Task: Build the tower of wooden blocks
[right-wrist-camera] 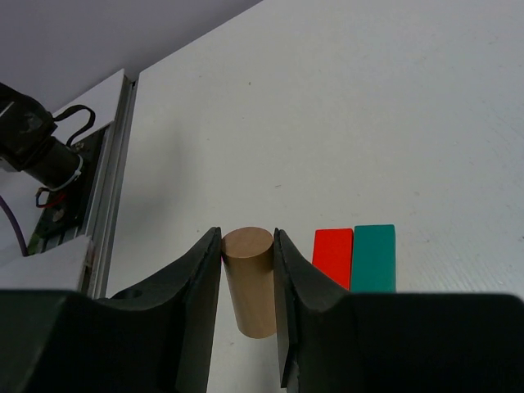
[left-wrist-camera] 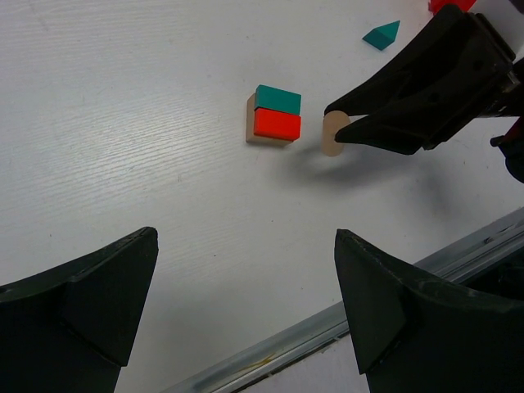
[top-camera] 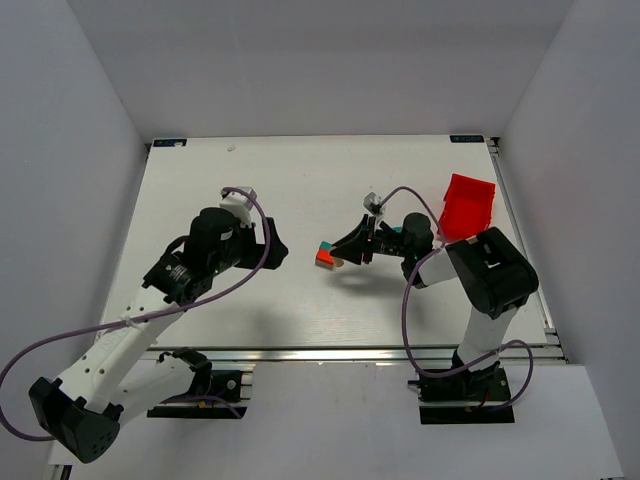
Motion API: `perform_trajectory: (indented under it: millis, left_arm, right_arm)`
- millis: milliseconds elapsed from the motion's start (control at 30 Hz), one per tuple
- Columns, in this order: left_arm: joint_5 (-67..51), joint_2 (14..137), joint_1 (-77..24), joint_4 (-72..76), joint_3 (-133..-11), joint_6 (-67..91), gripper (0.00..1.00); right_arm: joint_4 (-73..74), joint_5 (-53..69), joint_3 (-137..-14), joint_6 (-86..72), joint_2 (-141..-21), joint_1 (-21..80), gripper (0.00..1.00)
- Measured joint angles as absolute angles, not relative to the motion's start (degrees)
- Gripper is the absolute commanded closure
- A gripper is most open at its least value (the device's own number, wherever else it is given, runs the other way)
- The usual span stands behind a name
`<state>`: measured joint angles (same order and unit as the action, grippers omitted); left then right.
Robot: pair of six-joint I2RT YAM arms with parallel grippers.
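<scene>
The white counter (top-camera: 300,180) carries everything, with the red plastic bin (top-camera: 467,207) at its far right, well apart from the work. The left pincer (left-wrist-camera: 246,237) hangs empty with its jaws spread wide, aimed at the blocks from the left. The right pincer (right-wrist-camera: 248,246) is closed narrowly on a tan wooden cylinder (left-wrist-camera: 332,133), whose round end face points up between the fingertips.

The wood block tower (left-wrist-camera: 274,115) sits near the middle of the counter, between the two arms and just beside the held cylinder. It is so far a red block (right-wrist-camera: 333,256) and a teal block (right-wrist-camera: 374,256) pressed together. A tan piece shows along their edge, but I cannot tell whether it lies under or behind them. A teal wedge (left-wrist-camera: 382,34) lies loose farther back.

The main risk, as I judge it, is the closeness. The dark fingers flank the cylinder and the red block is right alongside, so a sideways drift or a wide release could shove the small stack apart. The cylinder is also held with its axis upright, across the fingers. If set down on its curved side it would likely roll off, and a tilted release could topple it.
</scene>
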<state>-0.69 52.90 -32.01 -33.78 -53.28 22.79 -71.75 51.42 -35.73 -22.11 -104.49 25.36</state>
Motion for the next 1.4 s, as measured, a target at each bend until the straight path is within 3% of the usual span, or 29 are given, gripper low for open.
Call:
perform_trajectory:
  millis: [267,400,767,1033,1200,1400]
  left_arm:
    - [-0.6,55.1,-32.0,-32.1,-53.3,21.9,0.02]
    - [-6.2,56.3,-32.0,-29.6,-53.0,20.3,0.02]
    - [-26.7,60.4,-32.1,-21.1,-50.0,20.7,0.05]
    - [-31.8,54.9,-32.1,-19.2,-47.0,24.0,0.06]
    - [-32.4,52.9,-32.1,-18.9,-46.5,25.8,0.18]
    - [-27.4,55.8,-32.4,-22.7,-46.9,27.1,0.24]
  right_arm:
    - [-73.5,53.3,-37.1,-22.0,-106.5,26.8,0.8]
    - [-73.3,54.0,-37.1,-21.3,-105.0,27.9,0.8]
    - [-70.7,54.7,-30.8,4.3,-80.7,38.0,0.78]
    - [-59.5,50.3,-30.3,15.7,-76.0,41.9,0.78]
    - [-51.7,45.6,-31.7,20.3,-75.8,44.4,0.77]
    - [-47.3,39.7,-33.6,23.3,-75.7,46.9,0.78]
